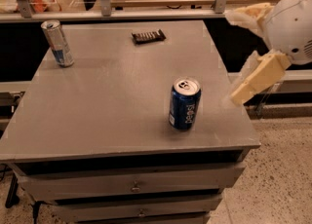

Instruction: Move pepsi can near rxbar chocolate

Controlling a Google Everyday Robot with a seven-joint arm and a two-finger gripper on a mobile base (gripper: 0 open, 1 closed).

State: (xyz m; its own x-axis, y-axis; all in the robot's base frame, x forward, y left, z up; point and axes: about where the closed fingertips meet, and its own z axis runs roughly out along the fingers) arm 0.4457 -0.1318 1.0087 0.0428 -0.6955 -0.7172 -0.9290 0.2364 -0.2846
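Observation:
The pepsi can (184,103), dark blue with a silver top, stands upright on the grey table (112,101) near its front right. The rxbar chocolate (148,36), a small dark flat bar, lies at the table's far middle. My gripper (253,79), cream-coloured, hangs off the table's right edge, to the right of the pepsi can and apart from it. It holds nothing that I can see.
A slimmer silver-and-blue can (57,43) stands at the table's far left. A shelf rail (146,12) with metal posts runs behind the table. Drawers (134,186) sit under the tabletop. Speckled floor (273,179) lies to the right.

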